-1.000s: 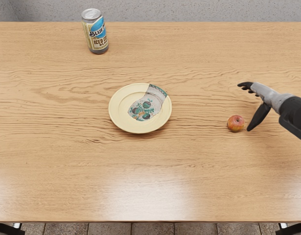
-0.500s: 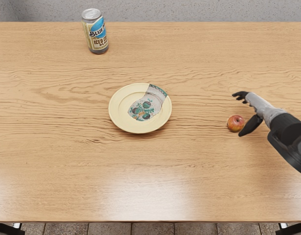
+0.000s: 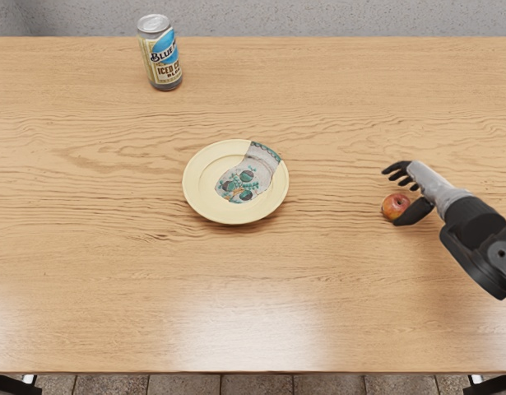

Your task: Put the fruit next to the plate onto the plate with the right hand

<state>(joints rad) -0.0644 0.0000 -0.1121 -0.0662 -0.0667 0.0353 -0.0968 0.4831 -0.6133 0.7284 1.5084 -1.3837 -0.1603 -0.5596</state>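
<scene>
One small red fruit [image 3: 394, 205] sits on the wooden table [image 3: 113, 271], off to the right of the plate [image 3: 201, 177] and well apart from it, so no part of the job is done yet. The fruit is round, so I think it can roll. If the right hand [image 3: 419, 191] bumps it before the fingers close, it may roll toward the plate or away from it, and the hand would grab only air. The fruit is also little next to the big fingers, so a squeeze from one side may make it pop out. On the way over, a loose hold could drop it short of the plate. A blue and green pattern is printed on the right part of the plate. The right hand is on the far side of the fruit from the plate. It is open and holds nothing. Its fingers [image 3: 396, 171] spread out just behind the fruit, and the thumb [image 3: 414, 213] reaches in just beside it, maybe touching; I cannot tell. A drink can [image 3: 160, 51] stands far behind the plate and to its left, out of the way.
</scene>
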